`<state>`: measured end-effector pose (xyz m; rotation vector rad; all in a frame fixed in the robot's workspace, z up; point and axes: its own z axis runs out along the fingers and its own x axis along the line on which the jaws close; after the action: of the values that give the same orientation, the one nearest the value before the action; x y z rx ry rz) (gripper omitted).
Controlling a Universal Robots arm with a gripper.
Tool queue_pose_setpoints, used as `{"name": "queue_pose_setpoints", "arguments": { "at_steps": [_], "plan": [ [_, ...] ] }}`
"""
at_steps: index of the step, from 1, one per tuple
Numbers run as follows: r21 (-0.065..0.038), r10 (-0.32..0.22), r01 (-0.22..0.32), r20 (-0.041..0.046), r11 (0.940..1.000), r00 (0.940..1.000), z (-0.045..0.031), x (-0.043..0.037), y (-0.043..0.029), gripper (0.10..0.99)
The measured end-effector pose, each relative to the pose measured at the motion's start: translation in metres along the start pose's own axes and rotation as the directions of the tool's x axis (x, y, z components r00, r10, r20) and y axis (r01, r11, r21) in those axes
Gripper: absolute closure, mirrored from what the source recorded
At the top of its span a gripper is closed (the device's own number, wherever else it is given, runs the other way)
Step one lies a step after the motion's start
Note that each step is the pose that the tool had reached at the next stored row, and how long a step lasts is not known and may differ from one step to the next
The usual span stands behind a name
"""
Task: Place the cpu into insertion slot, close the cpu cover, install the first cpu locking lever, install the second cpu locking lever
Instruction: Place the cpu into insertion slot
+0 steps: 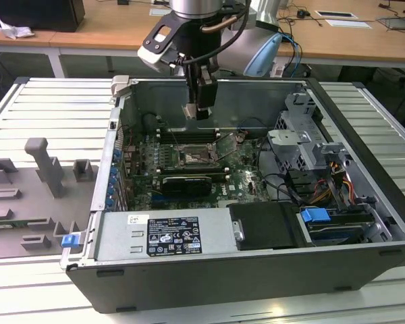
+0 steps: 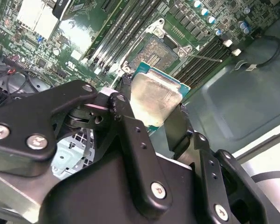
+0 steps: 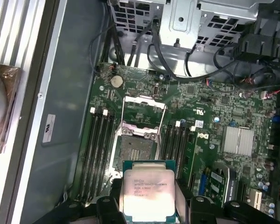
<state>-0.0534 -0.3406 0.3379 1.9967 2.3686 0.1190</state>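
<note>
My gripper hangs inside the open computer case, above the motherboard, shut on the cpu. In both wrist views the cpu is a square chip with a silver top, clamped by its edges between black fingers. The gripper holds it in the air, apart from the board. Beneath it lies the insertion slot, uncovered, its dark contact field bare. The cpu cover is swung up off the slot. A thin locking lever sticks out beside the slot.
Long empty memory slots flank the slot on both sides. A black graphics card, the power supply and a metal drive cage with cables crowd the case. A grey fixture tray lies on the table at the exterior view's left.
</note>
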Motion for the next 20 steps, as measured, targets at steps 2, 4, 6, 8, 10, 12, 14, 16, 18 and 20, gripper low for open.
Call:
{"name": "queue_pose_setpoints", "arguments": {
  "at_steps": [2,4,6,8,10,12,14,16,18,20],
  "plan": [
    [0.000,0.005,-0.005,0.0004,1.0000,1.0000,0.0020,0.0000,-0.0002,0.557],
    [0.000,0.011,-0.011,0.0009,0.9999,0.9999,0.0047,-0.0001,-0.0004,0.557],
    [0.000,0.015,-0.015,0.0012,0.9999,0.9999,0.0059,-0.0001,-0.0005,0.557],
    [0.000,0.023,-0.023,0.0019,0.9997,0.9997,0.0071,-0.0001,-0.0006,0.557],
    [-0.002,0.078,-0.078,0.0066,0.9969,0.9969,0.0093,-0.0002,-0.0008,0.557],
    [-0.003,0.112,-0.112,0.0094,0.9937,0.9937,0.0105,-0.0002,-0.0009,0.557],
    [-0.004,0.148,-0.148,0.0125,0.9889,0.9889,0.0122,-0.0002,-0.0010,0.557],
    [-0.005,0.189,-0.189,0.0158,0.9820,0.9819,0.0144,-0.0002,-0.0012,0.557],
    [-0.006,0.215,-0.215,0.0179,0.9766,0.9764,0.0172,-0.0002,-0.0015,0.557],
    [-0.005,0.215,-0.215,0.0180,0.9765,0.9764,0.0217,-0.0002,-0.0018,0.557]
  ]
}}
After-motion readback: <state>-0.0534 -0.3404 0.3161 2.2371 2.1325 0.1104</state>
